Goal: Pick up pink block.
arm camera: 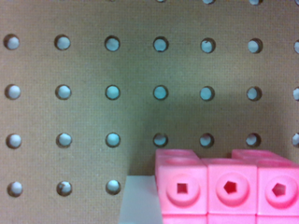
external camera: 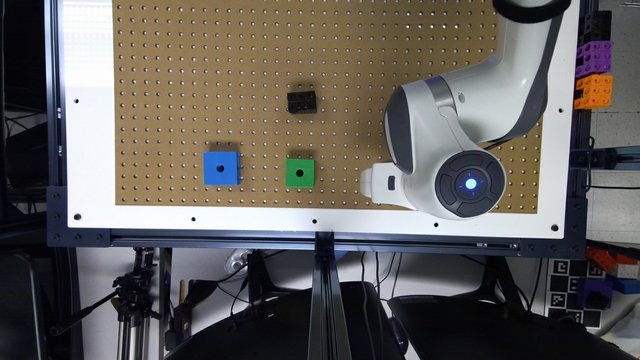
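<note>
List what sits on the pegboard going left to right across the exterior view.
Blue cube → green cube → black studded brick, set farther up the board → robot arm.

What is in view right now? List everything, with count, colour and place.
Pegboard: one, brown, perforated, inside a white frame.
Black studded brick: one, mid-board.
Blue cube: one, hole on top, toward the exterior view's left.
Green cube: one, hole on top, between the blue cube and the arm.
Pink block: one, bright pink, studded, close up in the wrist view, resting on the pegboard.
Stacked blocks: black, purple, orange, off the board at the exterior view's right.
Tripod: one, black, below the table.
Robot arm: one, white, over the board's right.
</note>
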Action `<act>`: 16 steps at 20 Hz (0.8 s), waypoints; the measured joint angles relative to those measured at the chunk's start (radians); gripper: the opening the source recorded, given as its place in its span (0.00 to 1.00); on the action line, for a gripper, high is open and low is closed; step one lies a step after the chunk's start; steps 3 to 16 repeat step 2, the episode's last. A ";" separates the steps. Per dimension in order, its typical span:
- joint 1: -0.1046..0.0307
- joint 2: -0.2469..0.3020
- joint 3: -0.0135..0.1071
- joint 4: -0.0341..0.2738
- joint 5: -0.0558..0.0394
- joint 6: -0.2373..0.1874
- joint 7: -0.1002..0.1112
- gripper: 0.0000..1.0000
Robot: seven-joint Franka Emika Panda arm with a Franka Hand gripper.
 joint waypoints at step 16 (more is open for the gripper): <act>0.000 0.000 0.000 0.000 0.0000 0.000 0.000 0.00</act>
